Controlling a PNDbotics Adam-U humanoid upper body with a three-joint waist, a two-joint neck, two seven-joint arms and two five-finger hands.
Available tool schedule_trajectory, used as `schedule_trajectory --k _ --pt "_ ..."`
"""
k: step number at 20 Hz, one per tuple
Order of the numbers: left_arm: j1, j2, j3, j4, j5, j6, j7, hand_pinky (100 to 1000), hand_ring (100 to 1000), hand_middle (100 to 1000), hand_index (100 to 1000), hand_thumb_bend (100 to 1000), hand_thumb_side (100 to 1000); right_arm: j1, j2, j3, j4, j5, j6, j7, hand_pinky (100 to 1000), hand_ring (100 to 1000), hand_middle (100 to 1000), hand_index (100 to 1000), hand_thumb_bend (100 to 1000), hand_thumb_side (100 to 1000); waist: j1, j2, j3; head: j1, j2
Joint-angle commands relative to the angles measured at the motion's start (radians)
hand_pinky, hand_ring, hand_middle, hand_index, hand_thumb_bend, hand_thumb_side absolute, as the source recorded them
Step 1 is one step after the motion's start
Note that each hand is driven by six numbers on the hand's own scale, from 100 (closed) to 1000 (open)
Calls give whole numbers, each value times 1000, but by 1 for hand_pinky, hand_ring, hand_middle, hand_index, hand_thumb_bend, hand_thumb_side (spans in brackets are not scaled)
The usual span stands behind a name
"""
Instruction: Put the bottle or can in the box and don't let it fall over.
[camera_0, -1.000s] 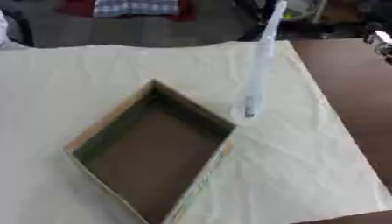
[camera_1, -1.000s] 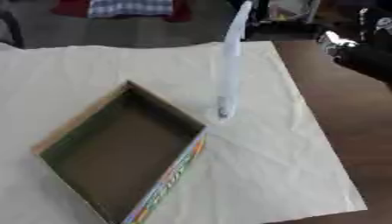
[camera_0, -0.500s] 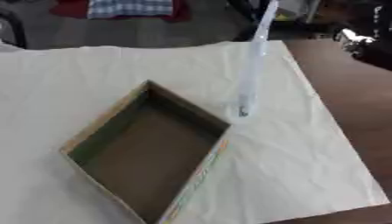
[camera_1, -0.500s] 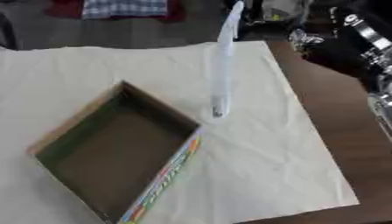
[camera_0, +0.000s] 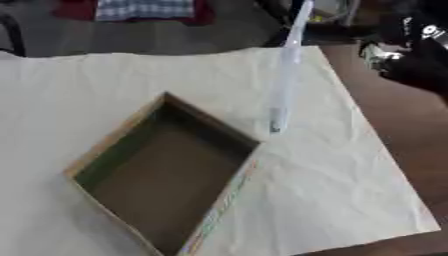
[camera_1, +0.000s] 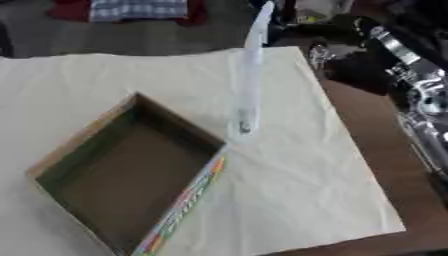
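A tall, slim, clear bottle (camera_0: 287, 70) stands upright on the cream cloth, its base just beyond the right corner of the box. The open cardboard box (camera_1: 188, 197) lies turned like a diamond, brown and empty inside, with a colourful print on its near right wall. My right hand (camera_1: 354, 67) shows as a dark blurred shape at the upper right, to the right of the bottle and apart from it. Its silver-jointed forearm (camera_1: 420, 100) runs down the right edge. My left hand is out of sight.
The cream cloth (camera_0: 332, 190) covers most of the table, and bare brown tabletop (camera_0: 411, 145) shows along the right. Beyond the far edge lie dark floor, a checked cloth (camera_0: 144, 9) and some clutter.
My right arm has come in from the right and moved closer to the bottle. The bottle and the box stay where they were; the camera has shifted slightly.
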Motion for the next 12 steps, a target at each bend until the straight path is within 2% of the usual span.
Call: schedule_trajectory --k 1,12 --pt "1 29 3 -11 2 -1 -5 1000 1000 1000 721 100 617 -20 -4 4 -18 -6 11 0 1000 1000 1000 970 100 433 0 -15 1 -7 0" --pt "-1 28 3 -9 4 -1 -13 1000 1000 1000 721 100 617 -51 27 42 -7 -89 19 -24 1000 1000 1000 967 100 490 -1 -12 9 -24 -12"
